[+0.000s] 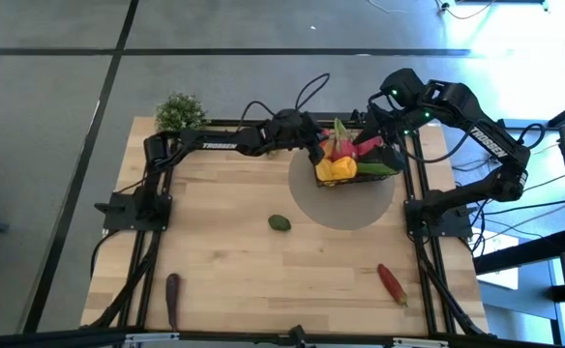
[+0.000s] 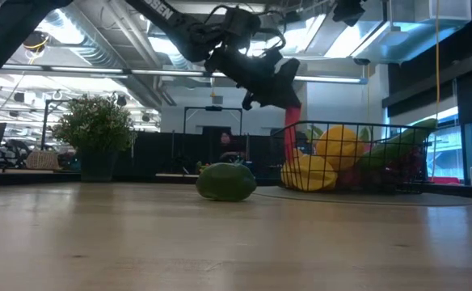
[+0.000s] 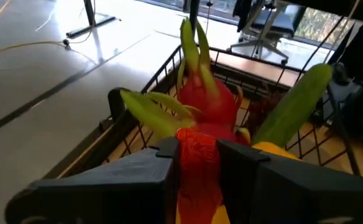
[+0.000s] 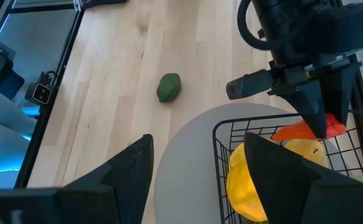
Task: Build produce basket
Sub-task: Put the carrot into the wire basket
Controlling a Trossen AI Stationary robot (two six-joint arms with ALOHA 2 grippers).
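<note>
Tabletop basket (image 1: 379,172) holds dragon fruit (image 3: 209,109), pepper (image 1: 336,169).

1. We count one basket (image 1: 384,172), our landmark, on one grey round mat (image 1: 345,208).
2. In the basket we make out one dragon fruit (image 3: 207,102), one cucumber (image 3: 293,102) and two yellow pieces (image 2: 325,162).
3. On the table (image 1: 224,242) away from the basket lie three loose pieces: one avocado (image 1: 280,223), one chili (image 1: 392,282) and one eggplant (image 1: 172,290).
4. One potted plant (image 1: 179,112) stands well apart from the basket.
5. Two arms reach to the basket.
</note>
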